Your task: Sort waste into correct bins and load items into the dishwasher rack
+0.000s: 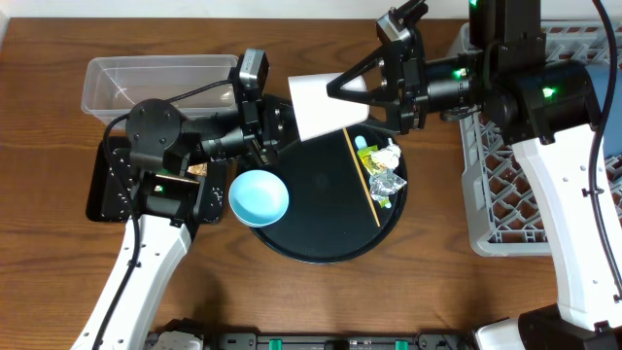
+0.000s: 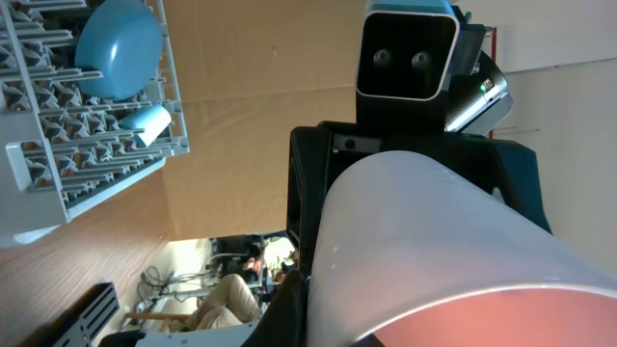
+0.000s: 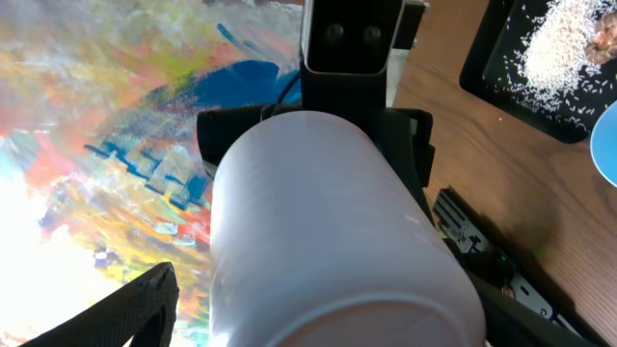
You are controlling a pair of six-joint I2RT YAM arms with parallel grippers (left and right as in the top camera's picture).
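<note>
The white cup (image 1: pixel 321 105) hangs on its side in the air above the round black tray, between my two grippers. My left gripper (image 1: pixel 282 122) is shut on its rim side; the cup fills the left wrist view (image 2: pixel 434 251). My right gripper (image 1: pixel 362 89) is open around the cup's base (image 3: pixel 328 241), with a gap showing beside one finger. The light blue bowl (image 1: pixel 259 196), the thin stick (image 1: pixel 362 177), the foil wrappers (image 1: pixel 385 180) and the tissue wad (image 1: pixel 390 154) lie on the round tray. The dark blue plate (image 2: pixel 118 46) stands in the grey rack (image 1: pixel 515 194).
The clear tub (image 1: pixel 136 83) stands at the back left. The shallow black tray (image 1: pixel 105 185) lies under my left arm and holds white rice (image 3: pixel 564 39). The round black tray (image 1: pixel 321 243) is in the middle. A small pale cup (image 2: pixel 149 123) sits in the rack.
</note>
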